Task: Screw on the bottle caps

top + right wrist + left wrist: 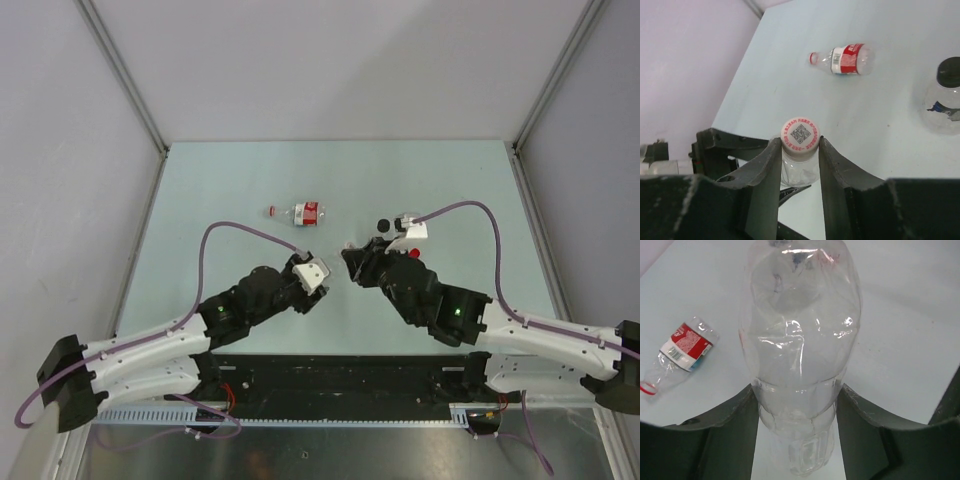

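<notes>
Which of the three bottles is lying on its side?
The red-and-white labelled bottle, alone mid-table. The black-capped bottle stands upright, and the unlabelled bottle is held in the left jaws.

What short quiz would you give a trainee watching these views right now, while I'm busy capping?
1. True or false: the labelled bottle out on the table stands upright.
2. What does the right hand pinch? A) a black cap B) the QR-printed cap C) a loose label
3. Fill in: the left hand holds a clear ____ by its body.
Key: 1 false, it lies on its side. 2 B. 3 bottle.
</notes>
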You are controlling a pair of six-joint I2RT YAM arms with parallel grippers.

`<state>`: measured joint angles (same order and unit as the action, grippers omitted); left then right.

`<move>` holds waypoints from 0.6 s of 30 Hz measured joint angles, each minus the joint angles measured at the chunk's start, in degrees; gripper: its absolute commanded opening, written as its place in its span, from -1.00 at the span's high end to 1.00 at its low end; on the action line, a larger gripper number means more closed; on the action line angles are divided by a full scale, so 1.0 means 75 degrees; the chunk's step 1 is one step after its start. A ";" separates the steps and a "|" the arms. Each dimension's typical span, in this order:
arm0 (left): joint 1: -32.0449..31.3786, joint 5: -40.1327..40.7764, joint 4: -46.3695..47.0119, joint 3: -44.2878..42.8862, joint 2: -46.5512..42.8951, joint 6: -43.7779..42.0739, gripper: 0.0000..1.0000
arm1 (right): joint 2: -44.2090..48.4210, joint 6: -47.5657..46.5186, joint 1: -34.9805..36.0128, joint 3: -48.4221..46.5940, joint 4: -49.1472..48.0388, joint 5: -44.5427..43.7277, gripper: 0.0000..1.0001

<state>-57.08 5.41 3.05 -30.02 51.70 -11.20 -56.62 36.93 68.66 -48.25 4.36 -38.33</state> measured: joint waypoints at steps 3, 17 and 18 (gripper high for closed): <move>-0.0128 0.0460 0.0262 0.0000 0.0175 0.0140 1.00 | -0.0111 0.0376 0.0000 0.0000 -0.0055 -0.0399 0.77; -0.0201 0.0391 0.1460 0.0443 -0.0265 0.0431 1.00 | 0.1419 -0.1932 -0.0213 0.0079 -0.0248 0.1877 -0.97; -0.0198 0.0277 0.1489 0.0525 -0.0350 0.0428 1.00 | 0.1612 -0.2200 -0.0259 0.0079 -0.0210 0.2218 -0.98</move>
<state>-58.57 7.49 14.22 -26.09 49.08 -7.99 -44.53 20.43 66.72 -47.66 2.79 -21.69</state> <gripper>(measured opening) 0.592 0.969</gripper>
